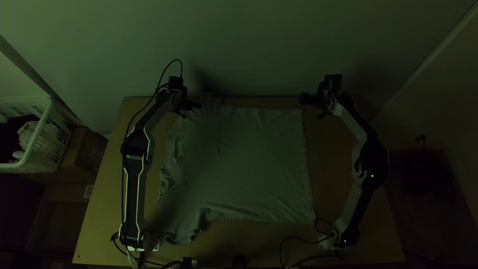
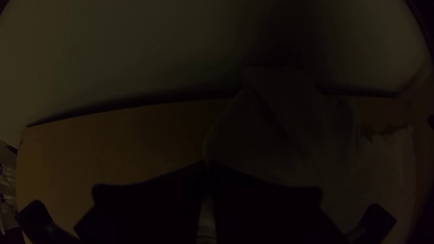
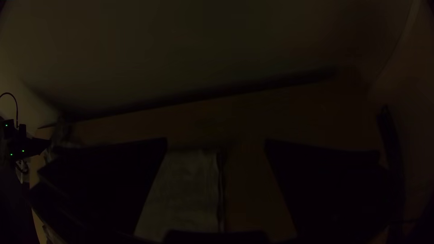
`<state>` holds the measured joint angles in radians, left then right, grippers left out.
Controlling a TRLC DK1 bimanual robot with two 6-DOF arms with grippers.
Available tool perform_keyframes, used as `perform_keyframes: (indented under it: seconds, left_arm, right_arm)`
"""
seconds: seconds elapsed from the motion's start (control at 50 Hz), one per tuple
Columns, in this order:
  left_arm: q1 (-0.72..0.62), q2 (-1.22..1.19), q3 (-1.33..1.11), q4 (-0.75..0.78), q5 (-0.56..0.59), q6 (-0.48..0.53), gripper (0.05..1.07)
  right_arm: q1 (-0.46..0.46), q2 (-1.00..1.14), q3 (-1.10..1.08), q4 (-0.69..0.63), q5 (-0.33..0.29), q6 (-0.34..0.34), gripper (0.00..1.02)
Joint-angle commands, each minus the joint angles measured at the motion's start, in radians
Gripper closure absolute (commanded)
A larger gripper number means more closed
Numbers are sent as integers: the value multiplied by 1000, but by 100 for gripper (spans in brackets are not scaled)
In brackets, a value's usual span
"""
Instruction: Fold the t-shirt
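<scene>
Across the table [image 1: 107, 209], t-shirt [image 1: 244, 164] lengthwise left to right, hem [image 1: 306, 164] rightward.

Near the far left corner of the light wooden bench [image 1: 99, 219], the grey cloth t-shirt [image 1: 249, 164] is partly hidden by the black left gripper [image 1: 191, 110]; the white plastic basket [image 1: 50, 149] is cut off at left.

No text, label, brand, number or sign is showing legibly. In the top view a small pale patch [image 1: 88, 191] is lying by the left edge of the surface [image 1: 102, 219], and any marking on it is proving too small and dim to read.
</scene>
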<state>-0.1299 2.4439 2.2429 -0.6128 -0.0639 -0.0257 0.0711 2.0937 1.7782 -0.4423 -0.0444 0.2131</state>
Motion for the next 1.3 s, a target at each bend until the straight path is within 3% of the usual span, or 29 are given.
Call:
perform_keyframes:
  seconds: [0.0,0.32,0.4,0.54,0.64,0.76,0.8,0.9,0.96,1.04,1.14,1.28]
  left_arm:
    - [15,-3,0,-47,-7,-19,105]
    - [13,-48,-6,-81,-5,-43,105]
    - [15,-48,-14,-90,-5,-42,105]
    - [15,-48,-17,-104,-5,-43,105]
    - [13,-46,-17,-102,-7,-37,105]
    - [13,-48,-16,-102,-7,-33,105]
    - [15,-48,-16,-102,-7,-31,105]
    - [18,-46,-17,-104,-7,-29,105]
    - [18,-46,-17,-107,-7,-31,105]
    - [19,-46,-22,-110,-7,-29,105]
    - [24,-49,-22,-113,-7,-29,105]
    - [41,-63,-16,-107,-5,-40,105]
  right_arm:
    - [-2,42,33,-27,8,39,4]
    - [16,173,125,-81,8,72,11]
    - [25,200,151,-88,8,80,22]
    - [36,252,208,-130,8,91,22]
    - [39,284,244,-150,8,98,35]
    - [45,307,248,-151,8,103,37]
    - [50,312,247,-154,8,103,45]
    - [53,318,254,-156,6,104,92]
    - [52,322,263,-156,6,129,99]
    - [49,333,300,-197,8,178,100]
    - [47,344,362,-273,35,180,100]
    - [38,330,403,-276,69,178,100]
